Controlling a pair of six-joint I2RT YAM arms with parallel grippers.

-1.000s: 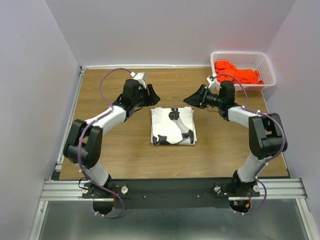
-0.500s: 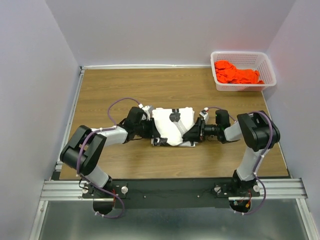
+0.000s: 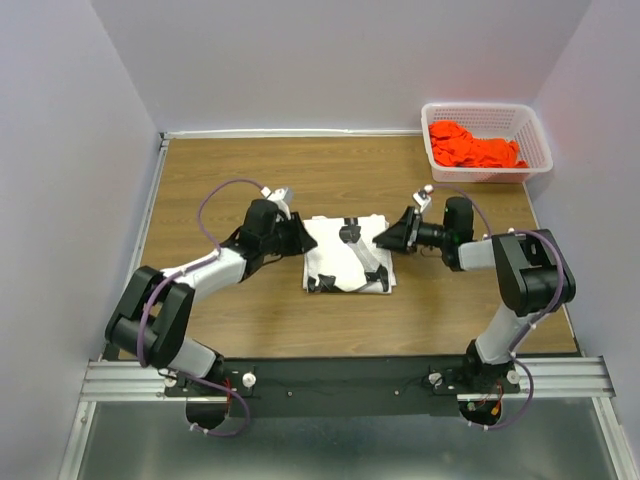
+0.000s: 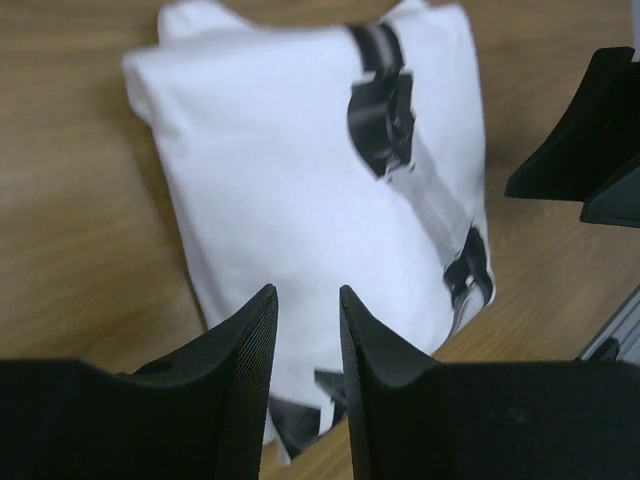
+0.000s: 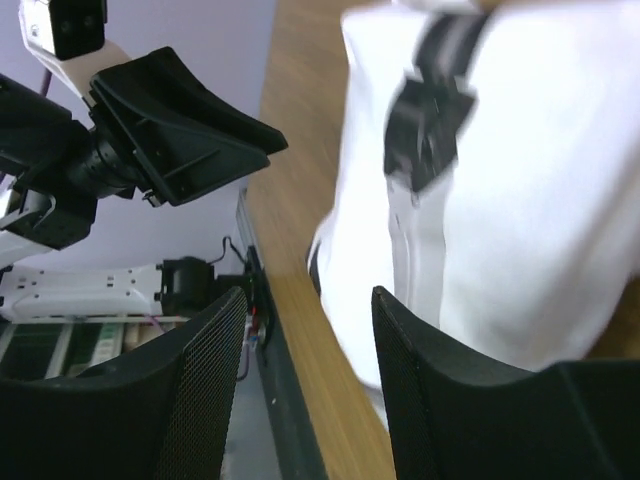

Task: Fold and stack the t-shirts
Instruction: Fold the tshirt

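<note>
Folded white t-shirt (image 3: 328,250) lies flat mid-table, black print up, roughly square, so you get no clear long axis. Left gripper (image 3: 298,235) sits at its far-left corner with a narrow gap and nothing between the jaws. Right gripper (image 3: 392,237) sits at the far-right corner with a wider gap, also empty. Both point inward at the shirt and are about equally near. The orange t-shirt (image 3: 470,148) is bunched in the white lattice basket (image 3: 487,107) at the far right corner, well apart, so the right arm is nearer for your next fetch. Half a second ago both grippers were low against the shirt's sides; now they're backed off. The left jaws are narrower than a second ago.
</note>
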